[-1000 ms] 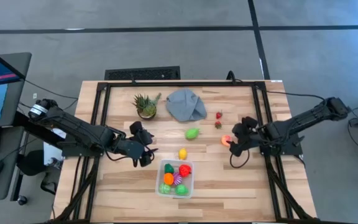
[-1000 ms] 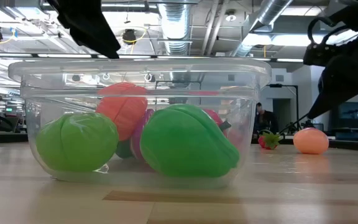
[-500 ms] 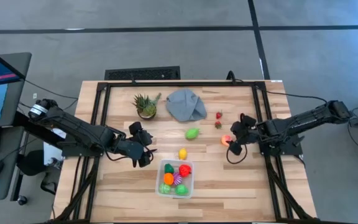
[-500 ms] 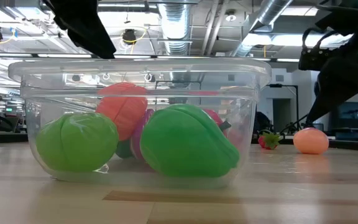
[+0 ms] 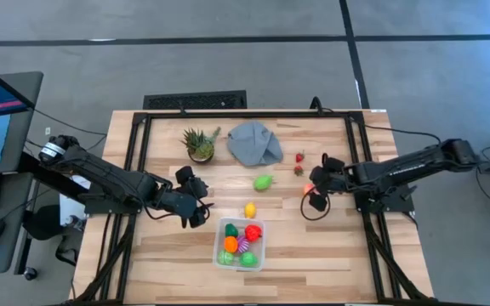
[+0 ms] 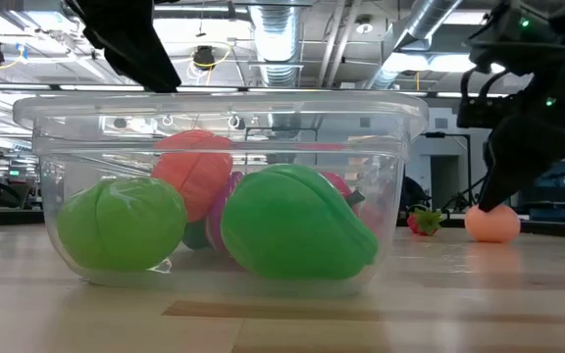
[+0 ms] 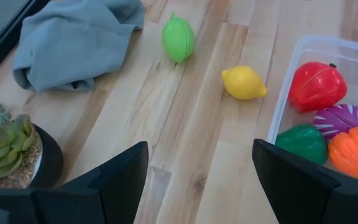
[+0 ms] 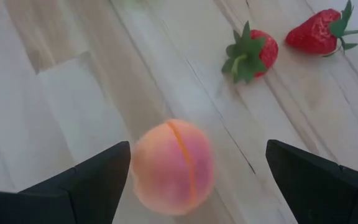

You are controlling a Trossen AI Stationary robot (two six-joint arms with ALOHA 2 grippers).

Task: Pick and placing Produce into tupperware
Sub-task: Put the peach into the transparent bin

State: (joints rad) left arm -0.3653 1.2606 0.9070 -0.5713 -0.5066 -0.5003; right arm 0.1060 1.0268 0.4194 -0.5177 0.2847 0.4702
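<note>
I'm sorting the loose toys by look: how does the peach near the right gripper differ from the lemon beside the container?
The peach is orange-pink and round with a seam down it; the lemon is plain yellow and oval with pointed ends. The peach sits between the open fingers of the right gripper; the lemon lies clear of both grippers, just beside the tupperware. Both rest on the table, outside the container.

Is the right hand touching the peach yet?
Apart. The right wrist view shows the peach between the open right hand's fingers, with bare wood either side.
</note>
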